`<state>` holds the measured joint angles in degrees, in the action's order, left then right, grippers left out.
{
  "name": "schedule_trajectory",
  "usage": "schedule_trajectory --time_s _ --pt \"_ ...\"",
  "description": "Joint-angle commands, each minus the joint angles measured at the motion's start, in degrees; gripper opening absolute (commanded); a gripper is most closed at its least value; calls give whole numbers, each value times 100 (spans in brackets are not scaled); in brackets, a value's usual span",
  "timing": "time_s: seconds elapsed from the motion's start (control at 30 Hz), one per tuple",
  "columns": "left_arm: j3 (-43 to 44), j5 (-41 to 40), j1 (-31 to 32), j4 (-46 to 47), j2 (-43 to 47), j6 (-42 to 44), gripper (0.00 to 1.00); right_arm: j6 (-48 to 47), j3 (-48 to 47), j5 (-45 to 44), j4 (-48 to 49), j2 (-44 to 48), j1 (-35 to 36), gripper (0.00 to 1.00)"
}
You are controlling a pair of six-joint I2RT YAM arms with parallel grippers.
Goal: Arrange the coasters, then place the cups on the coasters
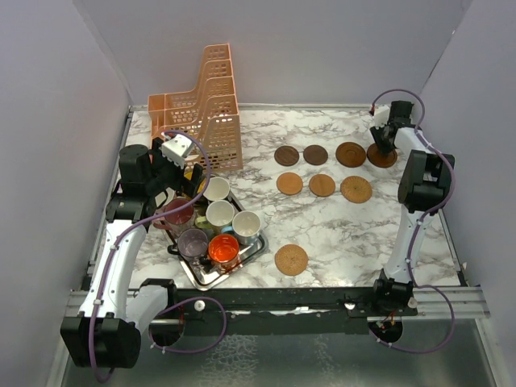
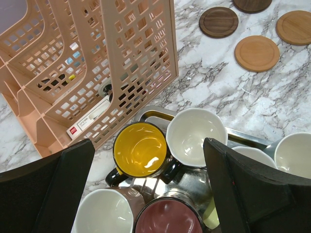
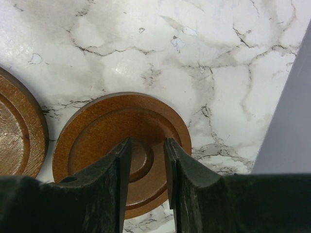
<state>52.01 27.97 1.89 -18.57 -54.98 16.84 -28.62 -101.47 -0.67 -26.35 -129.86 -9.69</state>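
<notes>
Coasters [image 1: 322, 185] lie flat on the right half of the marble table [image 1: 322, 230]. Four sit in a back row, dark at the left and going to brown. Three tan ones sit in a row just in front. A lone tan coaster [image 1: 291, 260] lies well apart, nearer the front edge and beside the silver tray [image 1: 262, 244].

The right gripper [image 3: 147, 145] is down over the reddish-brown coaster [image 3: 97, 131] at the right end of the back row. Its fingers [image 3: 116, 189] stand a narrow gap apart, with the coaster's raised centre ring showing between them. I cannot tell whether the tips touch the wood. The next brown coaster [image 3: 14, 131] lies just beside it, close but not touching.

The cups [image 1: 220, 214] are all crowded together on the tray, at the left of the table and none on a coaster. From above I can see white ones, a maroon cup [image 1: 177, 214], a grey-purple cup [image 1: 193, 242] and an orange cup [image 1: 223, 250].

The left gripper [image 2: 148, 160] hangs over the back of the tray with its fingers [image 2: 48, 189] spread wide and holding nothing. Below it are the yellow cup [image 2: 141, 149] and a white cup [image 2: 194, 136], touching each other.

A peach plastic rack [image 1: 201, 105] stands at the back left, just behind the tray.
</notes>
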Motion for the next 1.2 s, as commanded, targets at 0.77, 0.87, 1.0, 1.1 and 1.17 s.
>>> schedule_trajectory --time_s 0.77,0.87,1.0,1.1,1.17 --pt "300 -445 -13 94 26 -117 99 -404 2702 3471 -462 3584 320 42" --pt "333 -461 -13 97 -19 -126 99 -920 3475 3889 -803 4357 680 43" --pt "386 -486 -13 99 -119 -110 99 -1566 4422 4103 -1205 5262 1550 44" --pt "404 -501 -13 128 -184 -103 99 -1755 5085 3863 -1288 5767 2567 45" --pt "383 -554 -13 163 -220 -70 99 -1760 5443 3581 -1230 5970 3281 45"
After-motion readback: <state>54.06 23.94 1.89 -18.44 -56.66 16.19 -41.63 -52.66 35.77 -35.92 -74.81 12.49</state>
